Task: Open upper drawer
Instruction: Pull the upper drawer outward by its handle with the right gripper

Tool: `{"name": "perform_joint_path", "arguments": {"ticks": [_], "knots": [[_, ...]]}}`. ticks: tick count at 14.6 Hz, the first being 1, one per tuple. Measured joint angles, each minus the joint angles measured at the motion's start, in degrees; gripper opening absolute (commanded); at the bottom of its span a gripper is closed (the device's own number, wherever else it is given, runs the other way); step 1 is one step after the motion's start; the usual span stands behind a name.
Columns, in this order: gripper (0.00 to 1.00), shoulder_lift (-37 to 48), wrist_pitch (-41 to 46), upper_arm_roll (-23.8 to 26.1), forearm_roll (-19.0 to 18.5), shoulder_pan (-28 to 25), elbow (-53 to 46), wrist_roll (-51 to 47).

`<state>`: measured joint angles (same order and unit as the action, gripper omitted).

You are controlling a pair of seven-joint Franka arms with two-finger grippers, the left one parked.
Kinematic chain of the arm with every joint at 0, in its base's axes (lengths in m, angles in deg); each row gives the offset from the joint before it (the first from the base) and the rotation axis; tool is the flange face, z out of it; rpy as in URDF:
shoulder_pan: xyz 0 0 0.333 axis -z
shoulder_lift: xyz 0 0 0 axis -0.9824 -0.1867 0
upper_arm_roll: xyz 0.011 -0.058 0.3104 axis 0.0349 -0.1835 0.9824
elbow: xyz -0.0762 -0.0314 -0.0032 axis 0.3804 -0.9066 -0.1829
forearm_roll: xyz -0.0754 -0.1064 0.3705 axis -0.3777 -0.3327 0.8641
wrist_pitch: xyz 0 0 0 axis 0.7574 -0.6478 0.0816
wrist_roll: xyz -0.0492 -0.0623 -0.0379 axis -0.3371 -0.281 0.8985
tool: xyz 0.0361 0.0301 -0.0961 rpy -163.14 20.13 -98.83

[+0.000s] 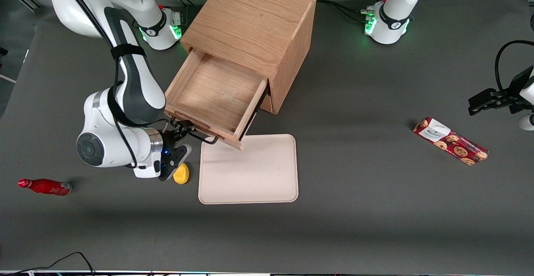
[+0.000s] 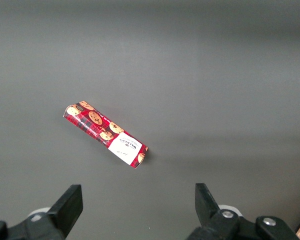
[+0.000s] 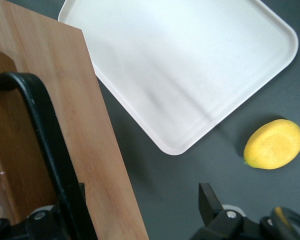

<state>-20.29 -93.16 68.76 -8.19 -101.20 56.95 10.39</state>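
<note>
The oak-wood cabinet (image 1: 250,21) stands at the back of the table. Its upper drawer (image 1: 212,96) is pulled well out and its wooden tray is empty. The thin black bar handle (image 1: 204,137) runs along the drawer front, on the side nearer the front camera. My gripper (image 1: 183,128) is at the handle's end, nearer the working arm. In the right wrist view the gripper (image 3: 142,197) is open. One of its fingers is hooked behind the handle. The lower drawer is hidden under the upper one.
A cream tray (image 1: 250,171) lies on the table just in front of the open drawer, also in the right wrist view (image 3: 190,65). A yellow fruit piece (image 1: 181,174) lies beside my gripper. A red bottle (image 1: 46,186) lies toward the working arm's end. A cookie pack (image 1: 450,141) lies toward the parked arm's end.
</note>
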Motion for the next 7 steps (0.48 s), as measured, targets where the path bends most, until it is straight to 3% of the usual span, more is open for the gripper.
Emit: {"name": "perform_joint_path", "arguments": {"ticks": [7], "knots": [[1.00,-2.01,0.04,0.00,-0.04,2.60,-3.07,2.73]]}}
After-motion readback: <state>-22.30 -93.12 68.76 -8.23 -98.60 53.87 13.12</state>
